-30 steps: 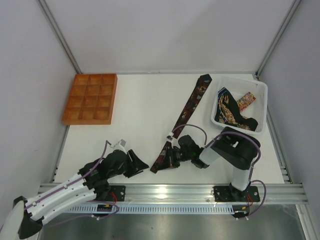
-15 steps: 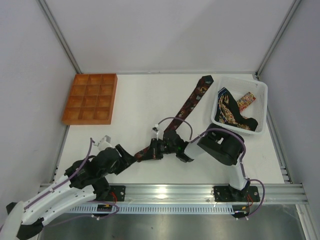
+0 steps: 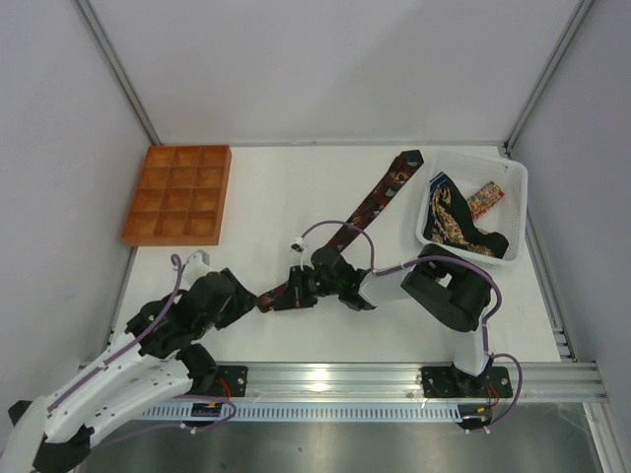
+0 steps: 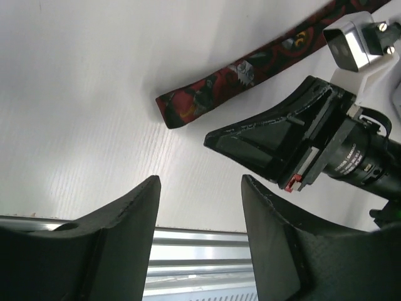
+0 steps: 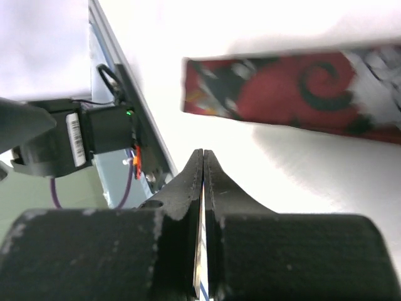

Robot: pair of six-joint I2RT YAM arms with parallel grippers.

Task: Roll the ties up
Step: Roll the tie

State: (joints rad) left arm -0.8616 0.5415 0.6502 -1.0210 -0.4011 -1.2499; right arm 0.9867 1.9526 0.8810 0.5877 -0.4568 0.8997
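The left tool (image 4: 200, 238) stands wide with nothing between its fingers; the maroon patterned tie (image 4: 207, 94) lies flat on the white desk (image 4: 75, 94) just ahead of it, squared end nearest. The right tool (image 5: 202, 157) is pressed fully together and grips nothing, its tips near that same end of the tie; the white lettering (image 4: 351, 166) on its black housing is too small to read.

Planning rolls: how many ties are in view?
3: a maroon tie across the table, a black-gold tie and a multicoloured tie in the white basket; more may hide there.
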